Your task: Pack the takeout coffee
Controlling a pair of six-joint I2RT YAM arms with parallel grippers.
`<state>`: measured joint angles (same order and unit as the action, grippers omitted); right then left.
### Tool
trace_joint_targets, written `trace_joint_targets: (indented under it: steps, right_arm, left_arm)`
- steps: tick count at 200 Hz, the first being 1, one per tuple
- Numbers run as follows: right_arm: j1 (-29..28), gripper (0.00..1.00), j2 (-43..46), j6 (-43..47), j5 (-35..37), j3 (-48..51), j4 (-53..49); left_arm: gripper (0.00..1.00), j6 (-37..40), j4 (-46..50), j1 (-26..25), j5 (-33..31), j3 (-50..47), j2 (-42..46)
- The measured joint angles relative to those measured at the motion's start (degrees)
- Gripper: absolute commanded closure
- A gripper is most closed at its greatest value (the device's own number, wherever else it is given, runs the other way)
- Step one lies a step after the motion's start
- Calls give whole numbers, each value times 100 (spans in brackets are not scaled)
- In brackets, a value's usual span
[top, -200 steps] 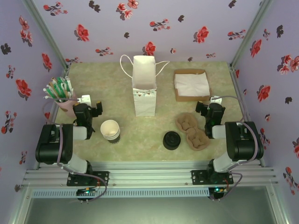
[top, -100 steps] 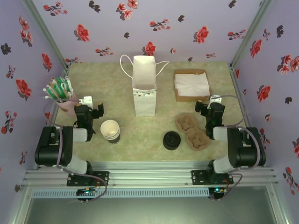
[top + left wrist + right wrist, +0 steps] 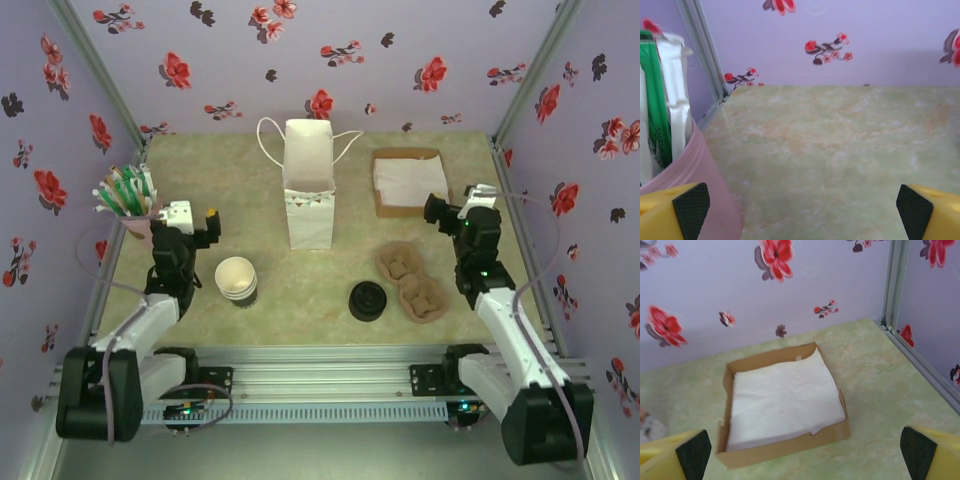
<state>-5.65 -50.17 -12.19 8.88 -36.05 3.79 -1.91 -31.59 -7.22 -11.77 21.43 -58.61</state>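
Note:
The takeout coffee is out of view. My left gripper (image 3: pixel 194 221) stands open over the table's left side, between the pink cup and the cup stack, holding nothing. In the left wrist view its pads (image 3: pixel 690 207) frame bare table, with the left gripper (image 3: pixel 802 212) empty. My right gripper (image 3: pixel 458 208) hangs open at the right, just beside the napkin box (image 3: pixel 410 182). From the right wrist, the right gripper (image 3: pixel 802 455) is wide open and empty, facing the napkin box (image 3: pixel 782 402).
A white paper bag (image 3: pixel 309 195) stands open at the back centre. A lidless cup stack (image 3: pixel 236 280) sits front left, loose black lids (image 3: pixel 366 300) front centre, a brown pulp carrier (image 3: pixel 410 283) beside them. A pink cup of wrapped straws (image 3: pixel 130 210) (image 3: pixel 675 170) is far left.
Both arms have unfolded and stretched out from their bases. The right gripper moved back and right toward the napkin box; the left gripper shifted slightly back. Both stayed open.

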Motion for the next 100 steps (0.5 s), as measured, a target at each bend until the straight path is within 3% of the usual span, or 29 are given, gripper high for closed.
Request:
trace_joint_targets:
  steps: [26,59,100]
  right_arm:
    - [0,1,520,-487,-122,-719,-1338]
    - [0,1,999,-1117,-251,-1029,-2710]
    - [-4,4,1368,-1665,-1285,-769,-3473]
  left_arm:
    - [1,-597,977,-155,-20,358,789]
    - [1,-2041,2570,-254,11,986,1735]
    - [1,-3091,4542,-264,560,1602,2520]
